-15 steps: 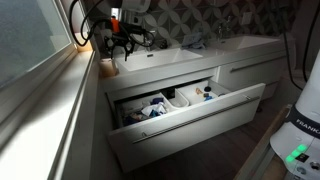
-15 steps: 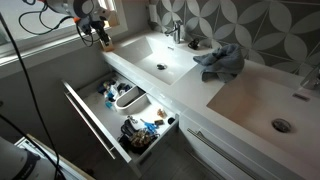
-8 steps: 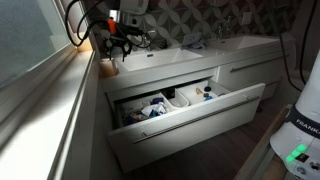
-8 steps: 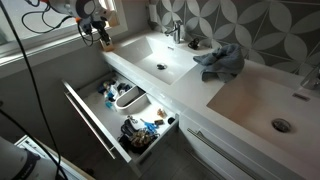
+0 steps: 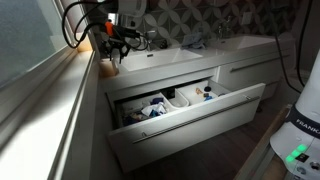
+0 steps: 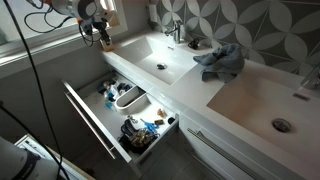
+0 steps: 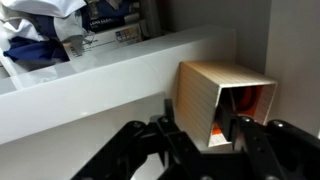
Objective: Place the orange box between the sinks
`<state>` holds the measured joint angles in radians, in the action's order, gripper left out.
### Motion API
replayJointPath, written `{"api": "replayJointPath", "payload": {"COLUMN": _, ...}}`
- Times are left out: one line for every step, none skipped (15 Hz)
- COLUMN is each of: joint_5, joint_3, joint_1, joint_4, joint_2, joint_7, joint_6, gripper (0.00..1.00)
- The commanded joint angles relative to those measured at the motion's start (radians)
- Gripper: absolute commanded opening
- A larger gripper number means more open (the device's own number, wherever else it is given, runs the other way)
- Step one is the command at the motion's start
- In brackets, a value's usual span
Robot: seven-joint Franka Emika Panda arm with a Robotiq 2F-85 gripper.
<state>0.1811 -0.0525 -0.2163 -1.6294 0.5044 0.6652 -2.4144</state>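
In the wrist view the orange box [image 7: 222, 98] loses its lower edge behind the gripper [image 7: 205, 140], whose spread fingers [image 7: 168, 135] are themselves cut by the bottom edge, so whether they touch the box cannot be told. Up and left of the box, a heap of cloth and packets [image 7: 60, 35] is blurred and clipped by the top edge. In both exterior views the box is a small dim patch under the gripper, its faces unreadable. Farthest from the box, one sink [image 6: 250, 100] and its faucet [image 6: 303, 90] are cut by the right edge, and a crumpled cloth [image 6: 220, 62] hides part of the vanity top [image 6: 193, 95].
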Motion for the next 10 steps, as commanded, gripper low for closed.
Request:
{"api": "replayJointPath", "payload": {"joint_5": -0.005, "joint_3": 0.007, "joint_1": -0.021, "joint_4": 0.039, "joint_2": 0.041, "joint_7": 0.038, "joint_6": -0.012, "gripper": 0.32}}
{"api": "replayJointPath", "payload": {"joint_5": -0.005, "joint_3": 0.007, "joint_1": -0.022, "joint_4": 0.039, "joint_2": 0.040, "joint_7": 0.036, "joint_6": -0.011, "gripper": 0.19}}
{"api": "replayJointPath", "payload": {"joint_5": -0.005, "joint_3": 0.006, "joint_1": -0.022, "joint_4": 0.036, "joint_2": 0.034, "joint_7": 0.030, "joint_6": -0.011, "gripper": 0.18}}
{"api": "replayJointPath", "payload": {"joint_5": -0.009, "joint_3": 0.008, "joint_1": -0.022, "joint_4": 0.029, "joint_2": 0.020, "joint_7": 0.025, "joint_6": -0.007, "gripper": 0.12}}
{"api": "replayJointPath", "payload": {"joint_5": -0.009, "joint_3": 0.009, "joint_1": -0.020, "joint_4": 0.024, "joint_2": 0.006, "joint_7": 0.020, "joint_6": -0.004, "gripper": 0.03}}
{"api": "replayJointPath", "payload": {"joint_5": -0.007, "joint_3": 0.006, "joint_1": -0.015, "joint_4": 0.020, "joint_2": -0.013, "joint_7": 0.010, "joint_6": 0.007, "gripper": 0.00}}
{"api": "replayJointPath", "payload": {"joint_5": -0.012, "joint_3": 0.009, "joint_1": -0.013, "joint_4": 0.012, "joint_2": -0.031, "joint_7": 0.006, "joint_6": 0.012, "gripper": 0.00}}
{"api": "replayJointPath", "payload": {"joint_5": -0.033, "joint_3": 0.021, "joint_1": -0.016, "joint_4": -0.001, "joint_2": -0.064, "joint_7": 0.008, "joint_6": 0.030, "gripper": 0.00}}
{"api": "replayJointPath", "payload": {"joint_5": -0.054, "joint_3": 0.031, "joint_1": -0.016, "joint_4": -0.018, "joint_2": -0.095, "joint_7": 0.003, "joint_6": 0.038, "gripper": 0.00}}
{"api": "replayJointPath", "payload": {"joint_5": -0.073, "joint_3": 0.038, "joint_1": -0.013, "joint_4": -0.037, "joint_2": -0.130, "joint_7": -0.006, "joint_6": 0.053, "gripper": 0.01}}
